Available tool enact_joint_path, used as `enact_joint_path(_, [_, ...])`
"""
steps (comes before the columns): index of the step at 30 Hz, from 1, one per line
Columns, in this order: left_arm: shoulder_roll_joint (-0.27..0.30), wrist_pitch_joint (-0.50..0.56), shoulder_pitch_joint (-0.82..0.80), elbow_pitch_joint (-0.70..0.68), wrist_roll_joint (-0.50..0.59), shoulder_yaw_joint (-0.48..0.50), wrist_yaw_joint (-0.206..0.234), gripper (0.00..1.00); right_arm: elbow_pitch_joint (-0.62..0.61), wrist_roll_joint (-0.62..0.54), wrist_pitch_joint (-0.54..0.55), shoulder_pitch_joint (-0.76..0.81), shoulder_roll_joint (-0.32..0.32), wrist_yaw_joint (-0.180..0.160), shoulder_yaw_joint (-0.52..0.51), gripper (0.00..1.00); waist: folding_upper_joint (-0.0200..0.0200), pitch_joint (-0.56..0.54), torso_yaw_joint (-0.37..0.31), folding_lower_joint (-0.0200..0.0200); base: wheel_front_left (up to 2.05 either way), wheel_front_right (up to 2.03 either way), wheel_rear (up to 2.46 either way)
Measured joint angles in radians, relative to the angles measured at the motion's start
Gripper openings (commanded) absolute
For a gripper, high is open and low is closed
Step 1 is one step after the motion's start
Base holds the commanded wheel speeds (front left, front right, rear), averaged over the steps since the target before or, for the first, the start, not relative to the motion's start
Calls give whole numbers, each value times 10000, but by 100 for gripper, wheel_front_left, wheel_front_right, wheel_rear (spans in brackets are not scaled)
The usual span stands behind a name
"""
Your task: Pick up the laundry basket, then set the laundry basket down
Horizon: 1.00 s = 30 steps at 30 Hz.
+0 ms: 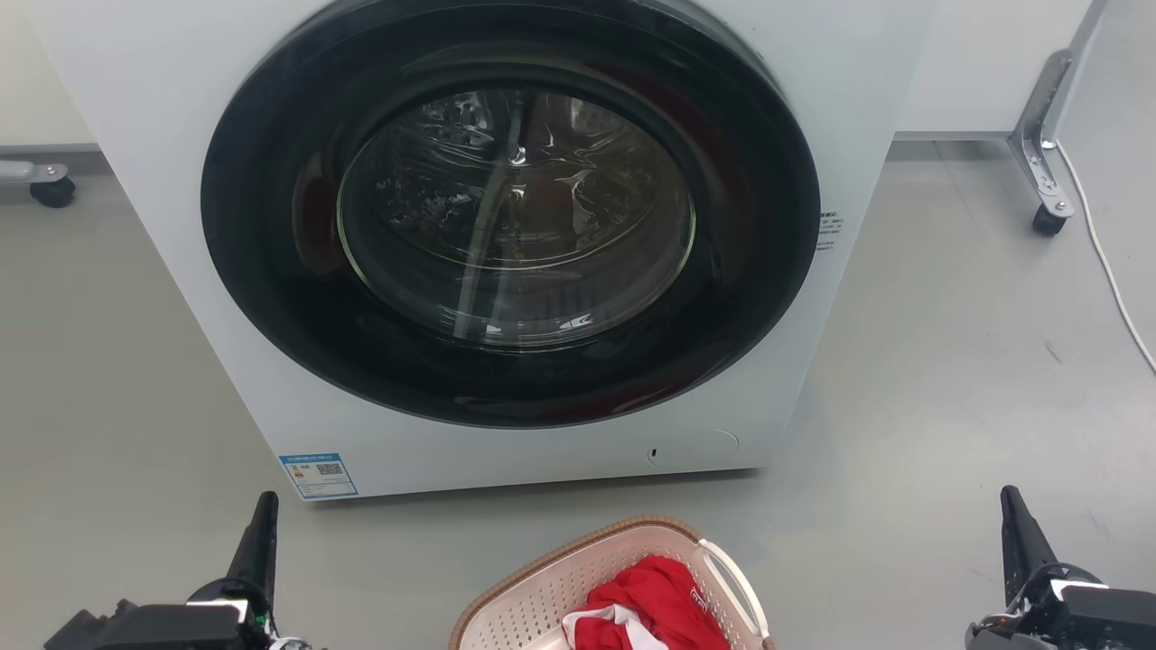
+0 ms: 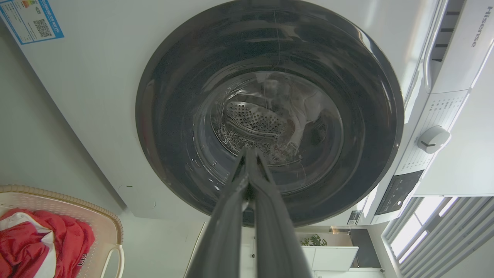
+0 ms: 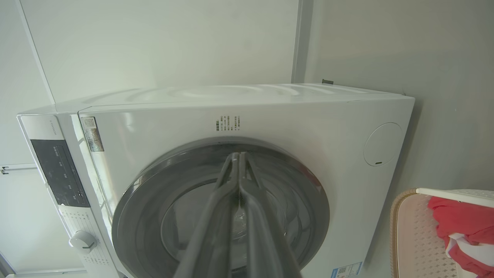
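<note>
The laundry basket sits on the grey floor at the bottom middle of the head view, cream with perforated walls, a brown woven-look rim and a white handle. Red and white clothes lie inside it. It also appears in the left wrist view as the laundry basket at the lower left, and in the right wrist view as the laundry basket at the lower right. My left gripper is off to the basket's left, shut and empty. My right gripper is off to its right, shut and empty.
A white front-loading washing machine with a round dark glass door stands just behind the basket. A wheeled metal leg and a white cable are at the back right. Another castor is at the far left.
</note>
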Motion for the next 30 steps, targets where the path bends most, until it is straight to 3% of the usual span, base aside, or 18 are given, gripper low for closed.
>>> enact_joint_path(1, [0,0,0,0,0,0,0,0,0,0,0,0,0,0,0,0,0,0,0,0,0,0,0])
enact_joint_path(2, [0,0,0,0,0,0,0,100,0,0,0,0,0,0,0,100,0,0,0,0,0,0,0])
enact_joint_path(16, [-73,-176,273,255,12,-117,13,100,305,-194,-268,278,119,-17,182,100,0,15,3,0,0,0,0])
enact_joint_path(30, [240,-848,143,-90,1323,-612,13,100,255,-2056,-884,14,-203,-102,894,100,0,44,13,2,0,0,0])
